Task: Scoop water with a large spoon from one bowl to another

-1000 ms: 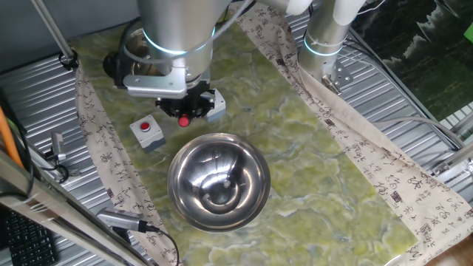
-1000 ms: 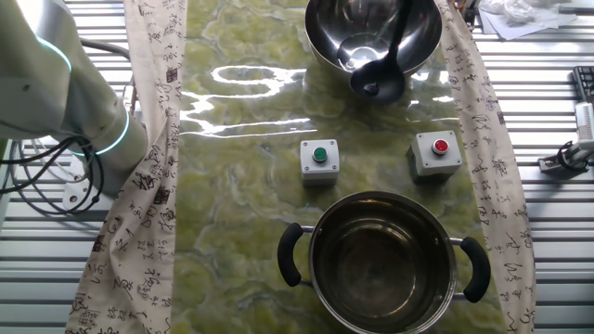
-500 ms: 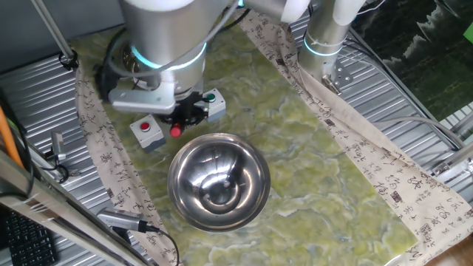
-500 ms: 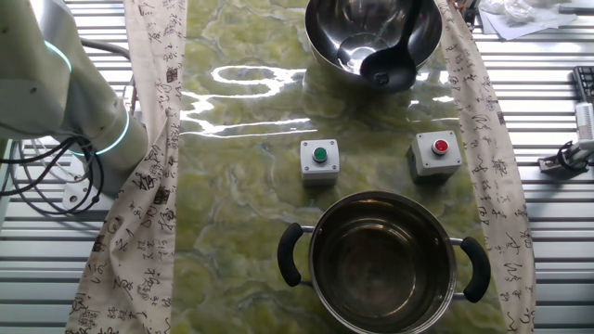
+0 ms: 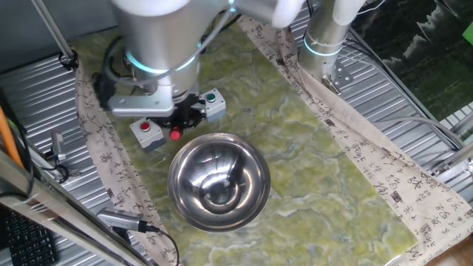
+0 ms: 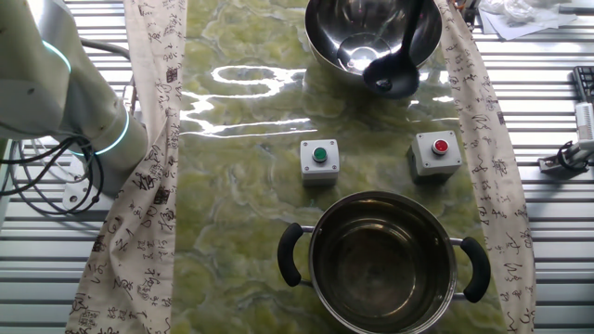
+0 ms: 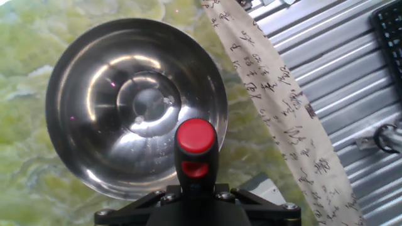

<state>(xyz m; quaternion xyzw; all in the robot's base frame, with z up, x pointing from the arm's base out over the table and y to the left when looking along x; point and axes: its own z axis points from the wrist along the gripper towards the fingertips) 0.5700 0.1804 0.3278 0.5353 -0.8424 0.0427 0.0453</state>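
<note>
My gripper [image 7: 196,191] is shut on the large spoon [image 7: 196,150], a black ladle with a bright red part. It hangs over the near rim of the wide, mirror-shiny bowl [image 7: 75,81]. In the other fixed view the ladle's black scoop [image 6: 392,79] sits at that bowl's rim [image 6: 325,51], with the handle rising out of frame. The small steel pot [image 6: 385,264] with two black loop handles stands apart at the bottom. Water shows only as faint glints on the wide bowl's floor [image 7: 151,103]. In one fixed view the gripper [image 5: 177,124] is at the bowl's [image 5: 218,185] upper left edge.
Between the two vessels stand a grey box with a green button [image 6: 319,158] and another with a red button [image 6: 436,153]. Patterned cloth strips [image 6: 483,139] line the green table cover. Ribbed metal [image 5: 384,96] and cables lie outside, and a second arm's base [image 5: 325,44] stands at the back.
The arm has shifted left and toward the wide bowl, carrying the spoon. The scoop has moved slightly along the bowl's rim. The gripper has stayed shut.
</note>
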